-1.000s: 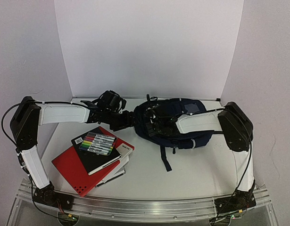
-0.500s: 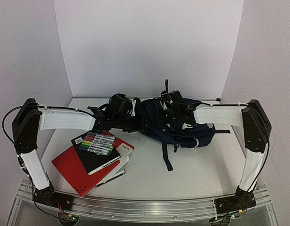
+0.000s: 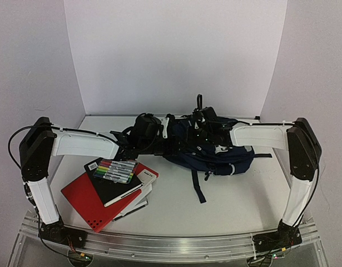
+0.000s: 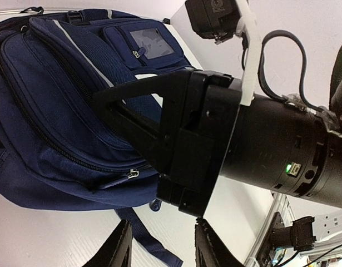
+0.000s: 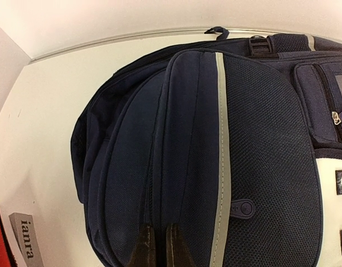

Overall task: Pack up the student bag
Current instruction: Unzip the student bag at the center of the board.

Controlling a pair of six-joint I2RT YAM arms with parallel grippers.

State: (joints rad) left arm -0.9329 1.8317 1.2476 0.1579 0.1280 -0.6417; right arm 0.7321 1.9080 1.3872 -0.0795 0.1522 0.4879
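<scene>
The student bag [image 3: 221, 156] is a dark navy backpack lying at the back middle-right of the table. It fills the right wrist view [image 5: 243, 167] and shows in the left wrist view [image 4: 54, 111] with its white stripe and front patch. My right gripper [image 3: 199, 129] reaches over the bag's top. In the right wrist view my right gripper [image 5: 157, 245] is pinched shut on the bag's fabric along a zipper seam. My left gripper [image 3: 162, 140] is at the bag's left end. In the left wrist view my left gripper [image 4: 162, 247] is open and empty over the table, beside a loose strap.
A red notebook [image 3: 84, 200] lies front left under a black notebook [image 3: 118, 188] that carries several coloured markers [image 3: 116, 169]. The right arm's black wrist [image 4: 215, 133] blocks much of the left wrist view. White walls close the back and sides.
My right arm has moved right and slightly back over the bag, and the bag has risen and shifted slightly. My left arm has moved right, closer to the bag's left end.
</scene>
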